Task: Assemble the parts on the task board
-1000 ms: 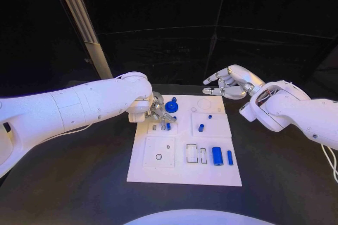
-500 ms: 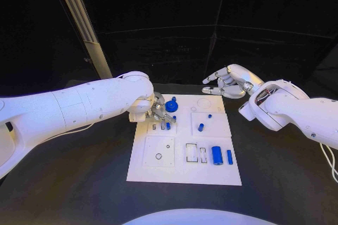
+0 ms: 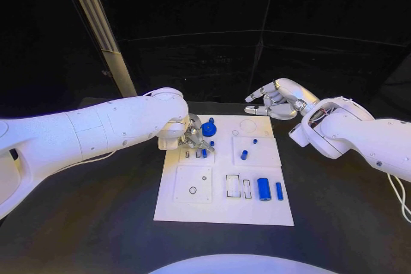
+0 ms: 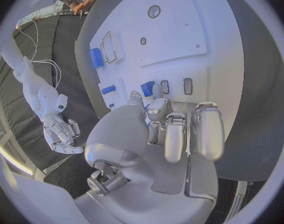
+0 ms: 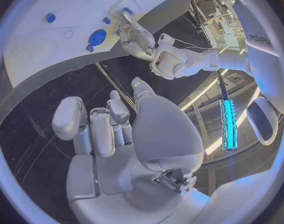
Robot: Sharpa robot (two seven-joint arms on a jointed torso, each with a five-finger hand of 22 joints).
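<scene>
The white task board (image 3: 193, 208) lies in the middle of the table. My left hand (image 3: 193, 139) hovers low over its far left part. Thumb and a finger hover over a small blue part (image 4: 146, 88) beside two empty slots (image 4: 188, 85); the other fingers (image 4: 204, 129) are curled. A round blue part (image 3: 208, 129) stands just past the hand. A blue peg (image 3: 244, 155) and a blue stud (image 3: 255, 141) stand in the right panel. A blue cylinder (image 3: 264, 189) and a thin blue bar (image 3: 279, 191) lie nearer me. My right hand (image 3: 275, 101) floats past the board's far right corner, fingers apart, holding nothing.
The black table (image 3: 94, 226) surrounds the board on all sides. A pale slanted post (image 3: 104, 42) stands at the back left. The near left panel (image 3: 193, 185) of the board has small holes, and outlined recesses (image 3: 233, 186) sit beside the cylinder.
My left arm has held still over the board's far left corner, with its fingers staying at the same small blue part. The right hand has barely moved.
</scene>
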